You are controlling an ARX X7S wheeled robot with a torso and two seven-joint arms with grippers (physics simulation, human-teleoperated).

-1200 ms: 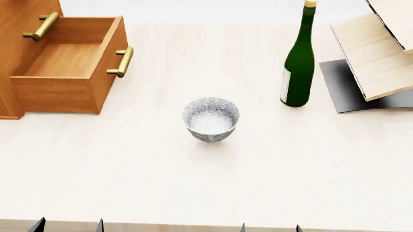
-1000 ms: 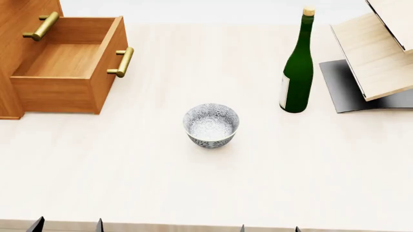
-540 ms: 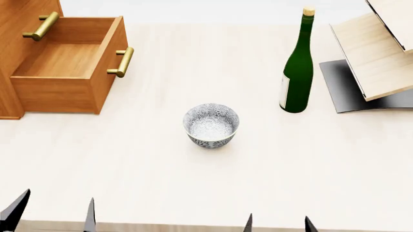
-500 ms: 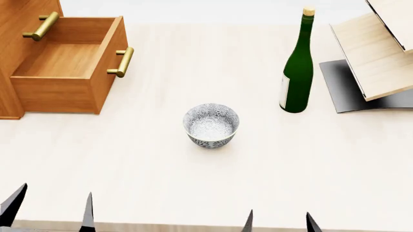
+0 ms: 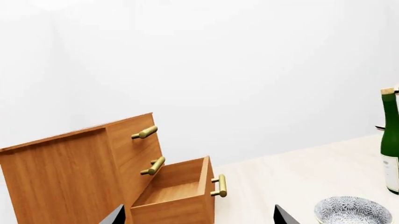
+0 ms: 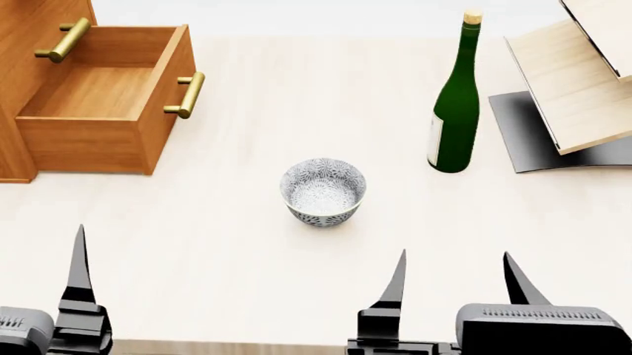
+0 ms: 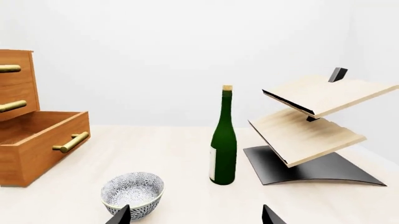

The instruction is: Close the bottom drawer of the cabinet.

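The orange-brown cabinet (image 6: 28, 44) stands at the table's far left. Its bottom drawer (image 6: 97, 95) is pulled far out and empty, with the brass bar handle (image 6: 186, 95) on its front facing right. It also shows in the left wrist view (image 5: 181, 193) and the right wrist view (image 7: 39, 140). My left gripper (image 5: 198, 217) is open and empty near the table's front edge, well short of the drawer; only one of its fingers (image 6: 77, 270) shows in the head view. My right gripper (image 6: 454, 270) is open and empty at the front edge, before the bottle.
A patterned grey bowl (image 6: 323, 188) sits mid-table. A green wine bottle (image 6: 456, 111) stands at the back right. Beside it is a pale wooden shelf rack (image 6: 578, 81) on a black base (image 6: 533, 140). Two upper drawers with brass handles (image 5: 145, 133) are shut.
Both grippers have come up from the bottom edge and forward over the table's front. The drawer, bowl and bottle have stayed put.
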